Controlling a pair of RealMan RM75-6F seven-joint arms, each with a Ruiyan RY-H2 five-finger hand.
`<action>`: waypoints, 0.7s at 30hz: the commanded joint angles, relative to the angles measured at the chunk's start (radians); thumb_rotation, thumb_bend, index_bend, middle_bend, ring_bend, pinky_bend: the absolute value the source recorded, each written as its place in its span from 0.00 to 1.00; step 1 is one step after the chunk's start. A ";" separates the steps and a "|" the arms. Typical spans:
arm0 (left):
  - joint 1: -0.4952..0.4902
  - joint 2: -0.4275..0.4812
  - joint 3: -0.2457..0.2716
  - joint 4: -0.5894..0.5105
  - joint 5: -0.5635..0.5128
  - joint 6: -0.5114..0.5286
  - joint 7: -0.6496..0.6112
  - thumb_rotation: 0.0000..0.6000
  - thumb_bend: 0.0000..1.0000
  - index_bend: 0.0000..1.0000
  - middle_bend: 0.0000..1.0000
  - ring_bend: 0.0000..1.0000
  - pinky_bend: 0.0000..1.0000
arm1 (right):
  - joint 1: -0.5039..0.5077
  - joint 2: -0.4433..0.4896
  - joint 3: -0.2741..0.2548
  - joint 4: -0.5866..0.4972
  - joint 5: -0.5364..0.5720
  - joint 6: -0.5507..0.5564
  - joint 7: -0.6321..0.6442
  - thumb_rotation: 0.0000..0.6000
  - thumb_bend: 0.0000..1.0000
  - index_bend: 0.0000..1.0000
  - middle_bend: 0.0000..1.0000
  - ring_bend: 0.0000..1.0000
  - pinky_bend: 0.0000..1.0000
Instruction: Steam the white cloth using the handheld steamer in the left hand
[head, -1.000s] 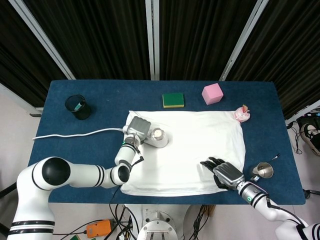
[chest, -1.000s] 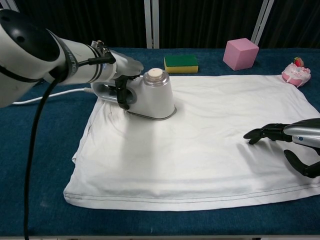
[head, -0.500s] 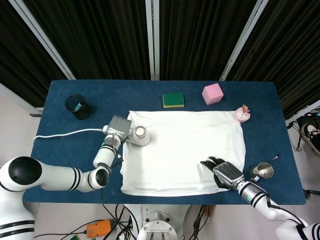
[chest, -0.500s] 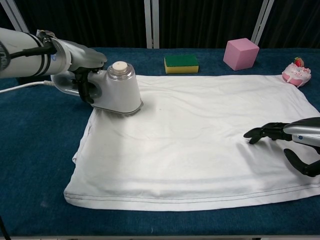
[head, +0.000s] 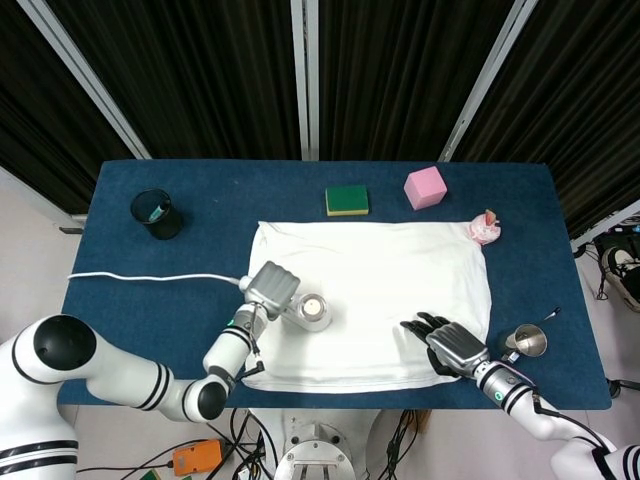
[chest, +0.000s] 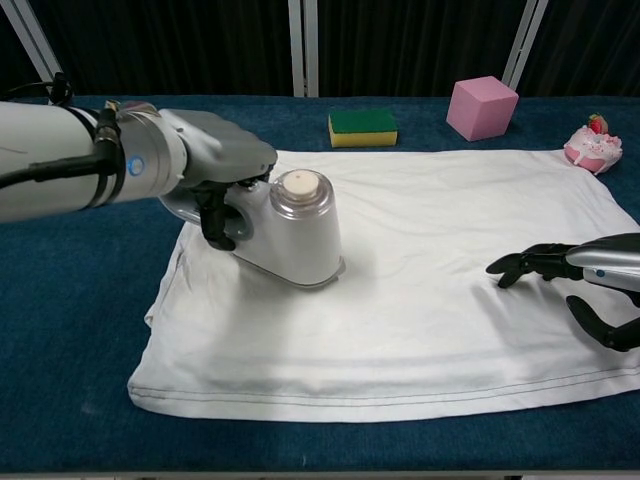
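The left hand (chest: 215, 165) grips the handheld steamer (chest: 285, 230) just above the white cloth (chest: 430, 290). Right hand (chest: 585, 290), fingers apart, seemingly pins the edge. Glide slowly, avoiding bunching.

The glossy white left arm (head: 120, 372) is built of rounded segments with black bands at the joints, ending in a silver-grey metal left hand (chest: 215, 160) with dark fingers (chest: 214, 222). The right hand (head: 452, 346) has a silver-grey back, black fingers (chest: 530, 264), and a white wrist cuff with black rings and a small green mark.
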 joint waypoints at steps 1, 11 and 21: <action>-0.013 -0.038 -0.009 0.013 -0.008 0.023 0.035 1.00 0.51 0.84 0.92 0.81 0.53 | -0.002 0.000 -0.002 0.004 -0.001 0.002 0.005 1.00 1.00 0.09 0.17 0.08 0.19; -0.013 -0.062 -0.013 0.040 -0.062 0.008 0.081 1.00 0.51 0.84 0.92 0.81 0.53 | 0.001 -0.005 -0.003 0.014 -0.007 0.002 0.019 1.00 1.00 0.09 0.17 0.08 0.19; 0.023 -0.036 -0.009 0.101 -0.106 -0.028 0.057 1.00 0.51 0.84 0.92 0.81 0.53 | 0.006 -0.007 -0.002 0.016 -0.006 -0.002 0.017 1.00 1.00 0.09 0.17 0.08 0.19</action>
